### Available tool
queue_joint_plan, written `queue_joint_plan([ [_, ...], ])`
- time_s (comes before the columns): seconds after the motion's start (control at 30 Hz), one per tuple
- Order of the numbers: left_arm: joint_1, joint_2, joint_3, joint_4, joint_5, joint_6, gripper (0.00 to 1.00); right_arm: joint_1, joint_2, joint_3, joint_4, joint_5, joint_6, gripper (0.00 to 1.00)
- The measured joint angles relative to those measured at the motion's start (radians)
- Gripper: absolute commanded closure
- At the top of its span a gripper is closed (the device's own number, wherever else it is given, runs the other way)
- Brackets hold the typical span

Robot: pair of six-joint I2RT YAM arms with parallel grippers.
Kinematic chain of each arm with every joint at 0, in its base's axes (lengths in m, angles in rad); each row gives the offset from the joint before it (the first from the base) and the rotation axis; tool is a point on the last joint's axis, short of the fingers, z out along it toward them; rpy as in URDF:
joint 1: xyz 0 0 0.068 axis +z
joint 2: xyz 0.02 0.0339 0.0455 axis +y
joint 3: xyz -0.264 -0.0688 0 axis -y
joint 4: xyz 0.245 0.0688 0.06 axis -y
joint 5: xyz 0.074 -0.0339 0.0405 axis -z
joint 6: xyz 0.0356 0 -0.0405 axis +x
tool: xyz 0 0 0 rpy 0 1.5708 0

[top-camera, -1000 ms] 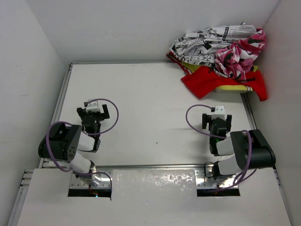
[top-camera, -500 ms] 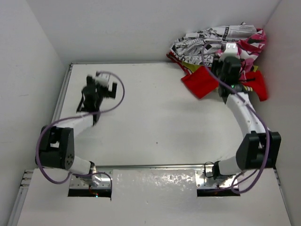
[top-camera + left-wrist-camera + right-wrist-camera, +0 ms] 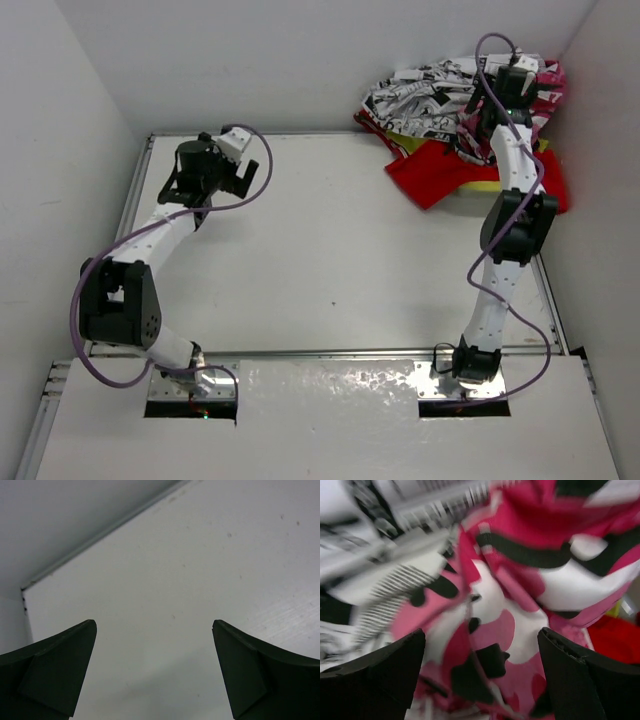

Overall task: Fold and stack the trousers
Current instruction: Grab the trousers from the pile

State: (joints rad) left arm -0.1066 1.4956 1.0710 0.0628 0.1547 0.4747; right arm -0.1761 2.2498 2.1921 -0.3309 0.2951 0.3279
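Observation:
The pink camouflage trousers (image 3: 528, 108) lie crumpled on a heap of clothes at the table's far right corner. In the right wrist view they (image 3: 510, 630) fill the space between my fingers. My right gripper (image 3: 503, 105) is stretched out over the heap, open, its jaws wide apart just above the pink cloth and holding nothing. My left gripper (image 3: 200, 185) is at the far left of the table, open and empty; the left wrist view shows only bare white table (image 3: 160, 605) between its fingers (image 3: 55, 665).
A black-and-white printed cloth (image 3: 430, 95) lies left of the trousers, also in the right wrist view (image 3: 380, 555). A plain red cloth (image 3: 440, 175) with yellow under it spreads in front of the heap. White walls enclose the table (image 3: 320, 250).
My right arm has stretched farther back over the heap, onto the pink trousers. My left arm has reached farther towards the far left corner. The clothes have not moved.

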Motion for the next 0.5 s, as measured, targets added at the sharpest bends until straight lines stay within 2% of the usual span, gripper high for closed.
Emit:
queue_joint_plan([
  [0.07,-0.003,0.011,-0.01,-0.04,0.006,-0.001,0.0,-0.008,0.059,-0.002,-0.008,0.005,0.013,0.16],
  [0.17,-0.005,0.017,-0.013,-0.071,0.015,-0.001,0.0,-0.024,0.121,-0.004,-0.002,-0.056,0.015,0.5],
  [0.2,-0.005,0.017,-0.013,-0.074,0.016,-0.001,0.0,-0.028,0.127,-0.004,0.001,-0.083,0.012,0.78],
  [0.27,-0.005,0.017,-0.013,-0.076,0.018,-0.001,0.0,-0.032,0.119,-0.013,0.007,-0.107,-0.003,0.98],
  [0.5,-0.016,0.009,-0.025,-0.076,0.026,-0.008,0.0,-0.036,-0.142,-0.261,0.03,-0.055,-0.083,1.0],
])
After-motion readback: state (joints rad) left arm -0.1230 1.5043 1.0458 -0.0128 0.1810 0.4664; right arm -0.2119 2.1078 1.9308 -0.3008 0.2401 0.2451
